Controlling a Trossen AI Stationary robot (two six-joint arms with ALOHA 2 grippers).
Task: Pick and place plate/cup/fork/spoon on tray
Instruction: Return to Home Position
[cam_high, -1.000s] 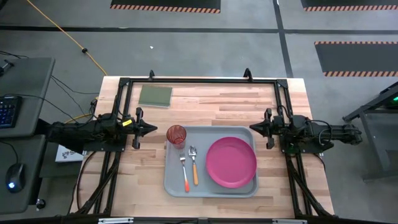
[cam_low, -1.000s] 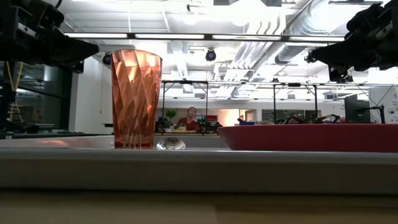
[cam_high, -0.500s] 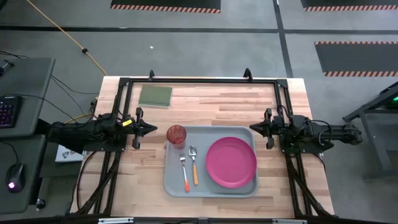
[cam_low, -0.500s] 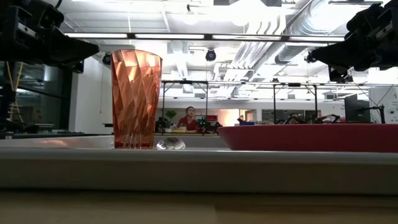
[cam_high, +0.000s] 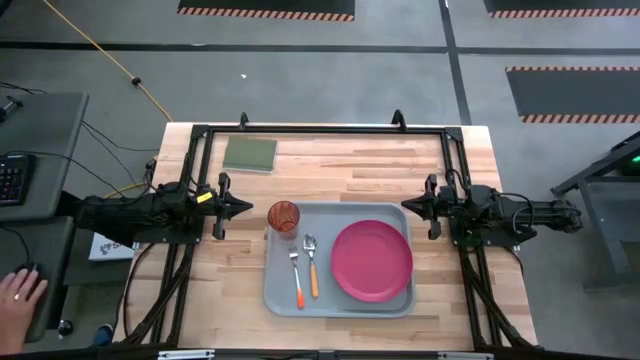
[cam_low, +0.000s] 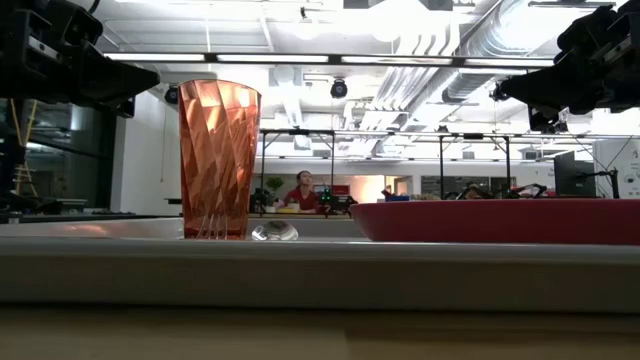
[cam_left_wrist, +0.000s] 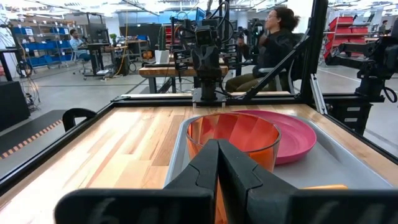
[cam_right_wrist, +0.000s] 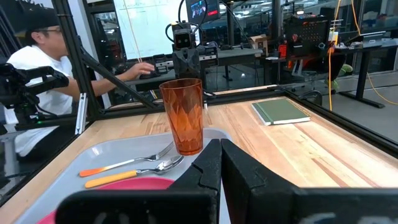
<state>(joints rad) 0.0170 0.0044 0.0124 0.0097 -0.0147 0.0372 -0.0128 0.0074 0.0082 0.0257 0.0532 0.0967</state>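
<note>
The grey-blue tray (cam_high: 283, 297) lies at the table's middle near side. On it the pink plate (cam_high: 371, 260) lies flat at the right. The orange cup (cam_high: 284, 215) stands upright in the tray's far left corner. The fork (cam_high: 296, 273) and the spoon (cam_high: 312, 266) lie side by side between them, handles toward the near edge. My left gripper (cam_high: 247, 207) is shut and empty, left of the cup. My right gripper (cam_high: 405, 205) is shut and empty, just beyond the tray's far right corner.
A flat green pad (cam_high: 249, 153) lies at the table's far left. A black frame (cam_high: 320, 130) runs around the table's far and side edges. A person's hand (cam_high: 18, 292) rests on a mouse at a desk left of the table. People sit beyond the table.
Both arms and the tableware have kept still. A person's hand has come onto the mouse at the desk left of the table.
</note>
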